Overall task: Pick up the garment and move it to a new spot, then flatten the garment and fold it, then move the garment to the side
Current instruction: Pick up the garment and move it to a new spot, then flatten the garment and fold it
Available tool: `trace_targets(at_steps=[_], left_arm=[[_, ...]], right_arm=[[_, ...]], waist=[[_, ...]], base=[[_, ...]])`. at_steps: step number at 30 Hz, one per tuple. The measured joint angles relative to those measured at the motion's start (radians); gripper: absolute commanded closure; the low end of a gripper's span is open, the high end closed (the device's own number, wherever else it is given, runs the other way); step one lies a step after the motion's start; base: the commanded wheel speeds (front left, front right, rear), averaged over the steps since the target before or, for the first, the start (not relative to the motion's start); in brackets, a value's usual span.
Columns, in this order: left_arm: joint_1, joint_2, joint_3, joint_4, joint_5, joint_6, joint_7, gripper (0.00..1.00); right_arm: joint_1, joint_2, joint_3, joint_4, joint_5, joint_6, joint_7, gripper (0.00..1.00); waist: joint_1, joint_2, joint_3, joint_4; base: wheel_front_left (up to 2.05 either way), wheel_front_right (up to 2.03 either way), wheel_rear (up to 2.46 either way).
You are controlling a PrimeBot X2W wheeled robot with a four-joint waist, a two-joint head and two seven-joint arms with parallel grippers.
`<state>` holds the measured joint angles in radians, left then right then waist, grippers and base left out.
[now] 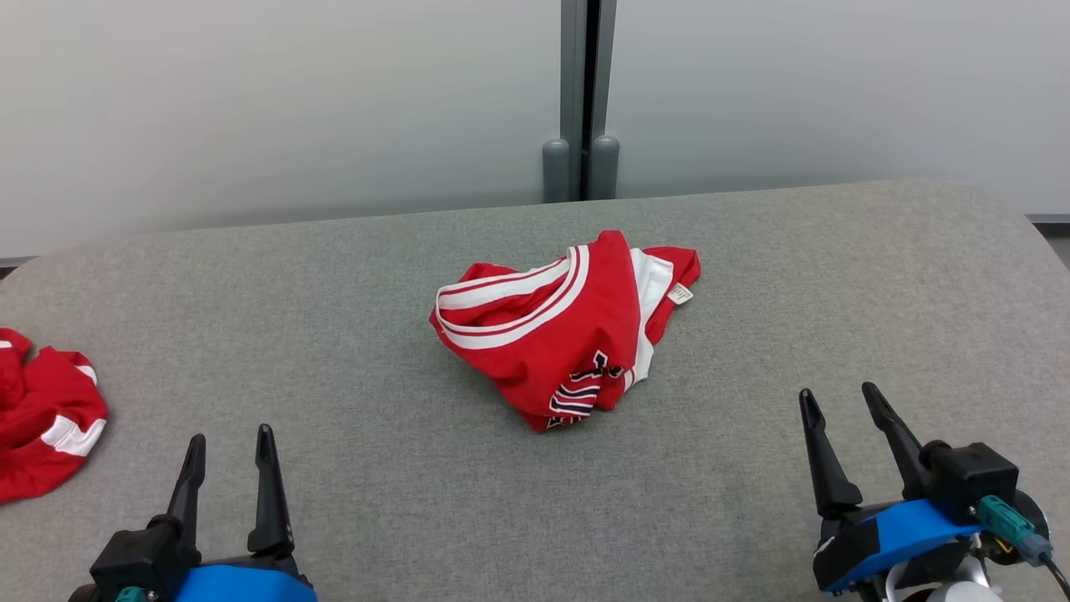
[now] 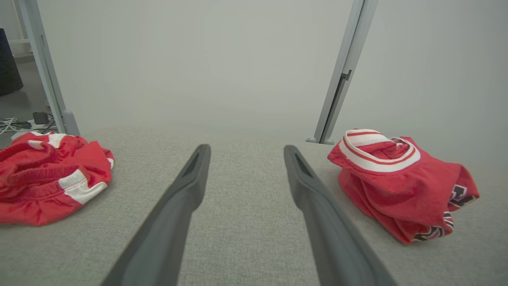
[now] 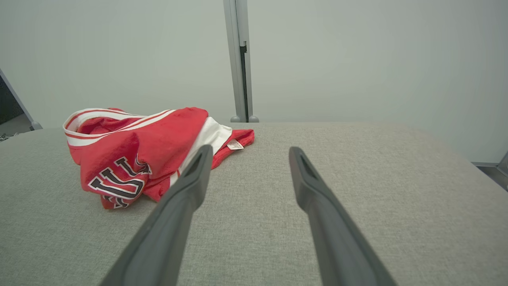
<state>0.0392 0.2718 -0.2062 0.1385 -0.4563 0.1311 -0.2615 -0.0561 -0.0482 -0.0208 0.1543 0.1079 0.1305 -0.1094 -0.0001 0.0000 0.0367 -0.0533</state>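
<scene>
Garment (image 1: pixel 568 330) is lying crumpled mid-table (image 1: pixel 334 276), sitting ahead of and between both claws, each gaping open and holding nothing, with the right gripper (image 1: pixel 837 390) seemingly waiting nearer it than the left gripper (image 1: pixel 231 435).

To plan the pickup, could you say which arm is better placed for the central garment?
Probably right: the open right gripper sits slightly nearer the garment; the left gripper is farther.
</scene>
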Motion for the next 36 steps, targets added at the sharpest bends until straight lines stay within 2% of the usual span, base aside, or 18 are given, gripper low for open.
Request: trace_targets(at_steps=[19, 23, 26, 29, 31, 36], left_arm=[[0.015, 0.002, -0.025, -0.007, 0.004, -0.017, 0.014, 0.0], [0.0, 0.002, -0.026, -0.02, 0.0, -0.012, 0.022, 0.0], [-0.021, 0.006, -0.03, -0.037, 0.003, -0.01, 0.03, 0.0], [-0.051, 0.009, -0.037, -0.053, 0.01, -0.01, 0.036, 0.0], [-0.075, 0.009, -0.044, -0.063, 0.018, -0.016, 0.04, 0.0], [-0.134, 0.008, -0.074, -0.072, 0.036, -0.035, 0.044, 0.0]], right_arm=[[-0.001, 0.0, 0.015, 0.015, 0.017, 0.0, -0.002, 0.0], [-0.051, 0.0, 0.019, 0.012, 0.016, 0.0, 0.013, 0.0], [-0.138, 0.0, 0.036, 0.027, 0.018, 0.0, 0.092, 0.0], [-0.247, 0.0, 0.046, 0.084, 0.024, 0.0, 0.217, 0.0], [-0.343, 0.0, 0.046, 0.141, 0.02, 0.0, 0.289, 0.0], [-0.567, -0.01, 0.037, 0.314, -0.006, 0.0, 0.388, 0.0]], waist=[[0.0, 0.0, 0.008, 0.016], [0.0001, 0.0, 0.032, 0.015], [0.0002, 0.0, 0.058, 0.016], [0.0002, 0.0, 0.088, 0.022], [0.0002, 0.0, 0.112, 0.032], [0.0003, 0.0, 0.174, 0.076]], base=[[0.0, 0.0, 0.0], [0.0, 0.0, 0.0], [0.0, 0.0, 0.0], [0.0, 0.0, 0.0], [0.0, 0.0, 0.0], [0.0, 0.0, 0.0]])
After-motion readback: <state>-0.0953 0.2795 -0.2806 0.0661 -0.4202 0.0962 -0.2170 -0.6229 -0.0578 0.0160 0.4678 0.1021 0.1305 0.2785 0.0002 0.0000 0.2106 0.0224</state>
